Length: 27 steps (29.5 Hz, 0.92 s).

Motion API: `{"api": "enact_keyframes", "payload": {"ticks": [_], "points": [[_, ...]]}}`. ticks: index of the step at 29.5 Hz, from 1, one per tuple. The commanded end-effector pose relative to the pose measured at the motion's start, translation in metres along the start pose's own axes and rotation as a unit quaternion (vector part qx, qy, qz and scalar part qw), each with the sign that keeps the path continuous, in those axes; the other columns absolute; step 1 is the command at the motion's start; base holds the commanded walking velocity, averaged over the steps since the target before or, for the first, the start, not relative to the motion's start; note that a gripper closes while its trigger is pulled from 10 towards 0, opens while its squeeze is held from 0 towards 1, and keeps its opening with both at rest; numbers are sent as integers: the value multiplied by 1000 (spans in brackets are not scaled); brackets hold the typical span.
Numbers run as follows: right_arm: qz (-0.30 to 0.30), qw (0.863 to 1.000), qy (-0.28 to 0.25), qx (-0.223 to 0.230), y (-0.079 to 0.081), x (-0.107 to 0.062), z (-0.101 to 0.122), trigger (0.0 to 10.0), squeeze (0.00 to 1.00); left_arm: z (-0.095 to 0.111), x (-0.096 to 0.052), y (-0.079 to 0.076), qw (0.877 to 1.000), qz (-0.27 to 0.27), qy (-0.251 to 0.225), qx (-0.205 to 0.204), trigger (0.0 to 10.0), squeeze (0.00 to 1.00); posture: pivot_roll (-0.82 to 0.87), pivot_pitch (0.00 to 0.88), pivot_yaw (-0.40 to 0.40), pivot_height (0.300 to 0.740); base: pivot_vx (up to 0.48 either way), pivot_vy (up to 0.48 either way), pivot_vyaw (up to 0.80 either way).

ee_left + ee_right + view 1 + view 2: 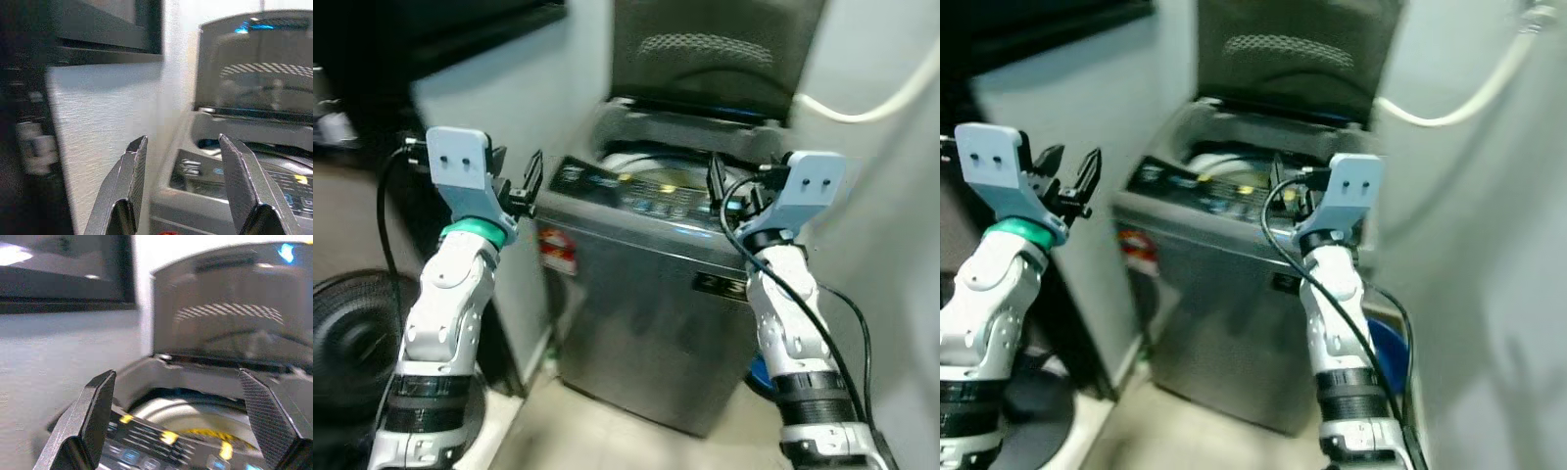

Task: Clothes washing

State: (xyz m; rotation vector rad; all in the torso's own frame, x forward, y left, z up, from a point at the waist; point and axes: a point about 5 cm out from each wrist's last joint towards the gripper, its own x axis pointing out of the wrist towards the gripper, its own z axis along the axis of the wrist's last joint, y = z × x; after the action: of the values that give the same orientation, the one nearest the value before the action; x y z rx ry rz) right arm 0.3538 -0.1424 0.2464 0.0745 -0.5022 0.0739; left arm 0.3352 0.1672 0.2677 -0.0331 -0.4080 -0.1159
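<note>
I have both arms raised in front of the washing machine (pixel 656 294), and both pairs of jaws stand apart with nothing between them. The left gripper (pixel 188 186) is held up near the machine's front left corner, beside a pale, finely textured wall; its two fingers (pixel 129 181) are flat black blades tapering to blunt tips, with a clear gap between them, touching nothing. The right gripper (pixel 188 421) hangs over the right part of the control panel (pixel 646 191) and is spread wider; the inner face of one finger (pixel 264 416) shows a fine woven, grippy pattern. It too holds nothing and I see no contact with the machine.

The washing machine is a top-loader with a smooth, dark grey metallic body, boxy with rounded top edges. Its lid (pixel 715 44) stands upright at the back, dark and glossy, with a band of small dotted ribbing across it. Below the lid I can see the round pale rim of the drum (pixel 195 411). The control panel slopes toward me with small yellow and blue markings, too blurred to read. A red sticker (pixel 558 250) sits on the front left. A pale hose (pixel 871 103) curves along the wall to the right.
</note>
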Motion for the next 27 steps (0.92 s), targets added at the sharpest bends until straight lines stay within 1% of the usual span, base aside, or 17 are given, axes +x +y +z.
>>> {"api": "enact_keyframes", "payload": {"ticks": [1, 10, 23, 27], "points": [[1, 1000, 3, -2, -1, -1, -1, 10000, 0, -1, -1, -2, 1000, -5, 2, 0, 10000, 0, 75, 0, 6, 740, 0, 0, 794], [11, 1000, 5, -1, 2, -2, -2, 10000, 0, -1, 0, -3, 1000, -7, 2, 0, 10000, 0, 75, 0, 6, 740, 0, 0, 794], [41, 999, 11, 6, 9, -4, -5, 10000, 0, -2, -1, -4, 1000, -8, 4, 3, 10000, 0, 77, 2, 6, 740, 0, 0, 794], [60, 998, 12, 12, 14, -6, -6, 10000, 0, -3, -1, -5, 1000, -9, 6, 4, 10000, 0, 79, 6, 5, 740, 0, 0, 794]]}}
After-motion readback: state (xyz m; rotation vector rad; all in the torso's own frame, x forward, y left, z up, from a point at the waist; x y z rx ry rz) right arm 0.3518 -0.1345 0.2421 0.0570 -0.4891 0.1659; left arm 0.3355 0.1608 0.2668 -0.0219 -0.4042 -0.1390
